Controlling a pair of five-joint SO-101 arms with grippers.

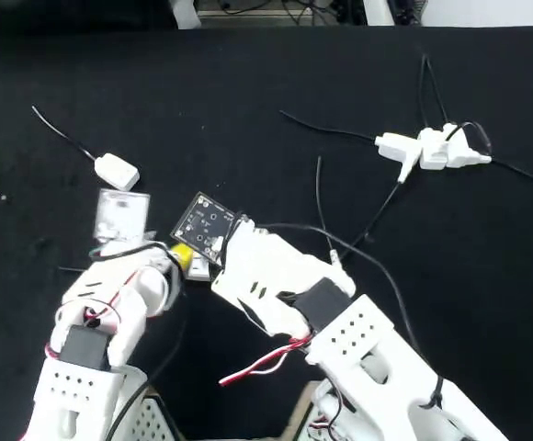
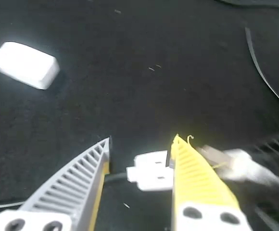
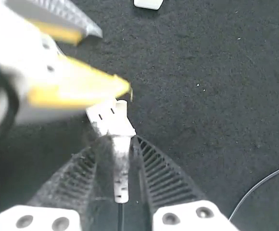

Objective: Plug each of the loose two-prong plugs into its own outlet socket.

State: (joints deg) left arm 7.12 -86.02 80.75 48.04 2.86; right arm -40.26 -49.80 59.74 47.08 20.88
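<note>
The right gripper (image 3: pixel 118 143) pinches a white socket (image 3: pixel 108 118) by its thin back end (two slots show on its front). The left gripper (image 2: pixel 142 139) is half open around that socket, above the black table (image 1: pixel 276 92). A loose white plug (image 1: pixel 117 171) lies on the table, well apart.

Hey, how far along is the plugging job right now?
Not done yet, though the far cluster of white connectors looks joined. In hand: the right gripper grips a slotted socket, with the left gripper open around its end. Left: a loose white piece lies apart, unmated.
</note>
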